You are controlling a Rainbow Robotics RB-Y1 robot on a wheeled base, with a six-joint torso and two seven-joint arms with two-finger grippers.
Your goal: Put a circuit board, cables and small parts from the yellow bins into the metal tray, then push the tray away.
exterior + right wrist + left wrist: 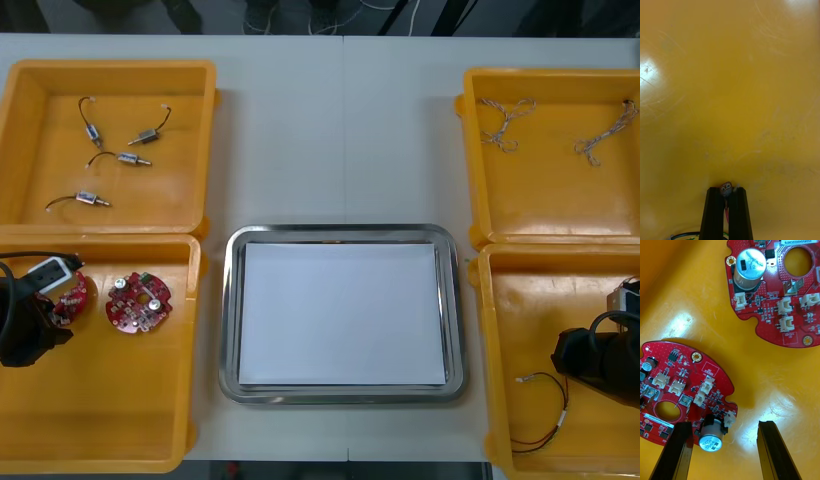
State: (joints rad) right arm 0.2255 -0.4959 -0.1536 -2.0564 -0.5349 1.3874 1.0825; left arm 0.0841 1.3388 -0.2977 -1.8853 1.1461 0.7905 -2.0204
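Two round red circuit boards lie in the near left yellow bin [100, 420]. My left gripper [724, 423] hangs open just above the bin floor, over the edge of one circuit board [677, 390]. That board's silver capacitor sits between the fingers, close to one of them. The other circuit board [775, 296] lies beyond the fingertips. In the front view the left gripper [55, 305] covers part of the nearer board [70, 296]. My right gripper [727, 195] is low in the near right bin [530, 300], shut on the end of a thin red and black cable [545, 410].
The metal tray [232, 310], white inside, sits between the bins. Several small metal parts [130, 158] with wire tails lie in the far left bin. Two twisted cables [505, 120] lie in the far right bin.
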